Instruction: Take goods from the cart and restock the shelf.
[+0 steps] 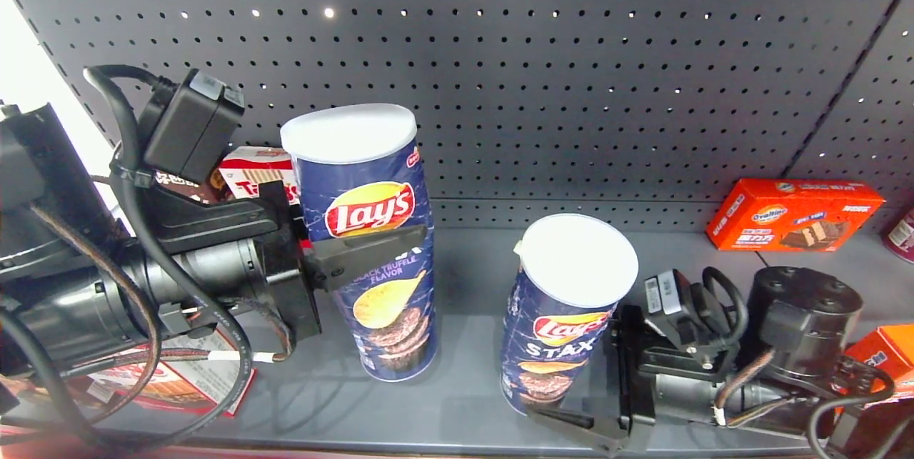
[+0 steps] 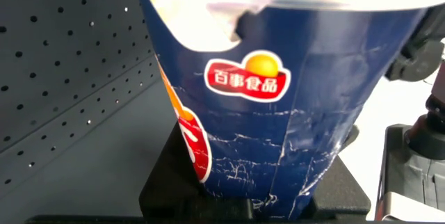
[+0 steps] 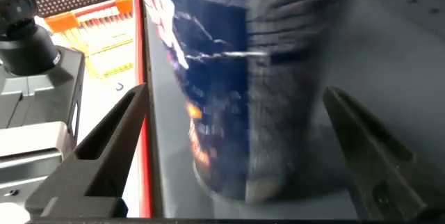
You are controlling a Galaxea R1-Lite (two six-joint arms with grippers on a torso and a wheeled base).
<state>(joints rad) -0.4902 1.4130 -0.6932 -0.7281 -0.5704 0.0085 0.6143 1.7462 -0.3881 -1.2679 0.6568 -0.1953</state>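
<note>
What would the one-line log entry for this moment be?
left gripper: shut on left chip can | right gripper: open around right chip can | right can: upright on shelf

A shop: pegboard-backed shelf (image 1: 471, 266) holding chip cans (image 1: 360, 230) (and snack boxes (image 1: 792, 215)).

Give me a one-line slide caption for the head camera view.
Shelf restocking: left claw shut on one navy chip can, right claw open around a second can standing on the grey shelf.
</note>
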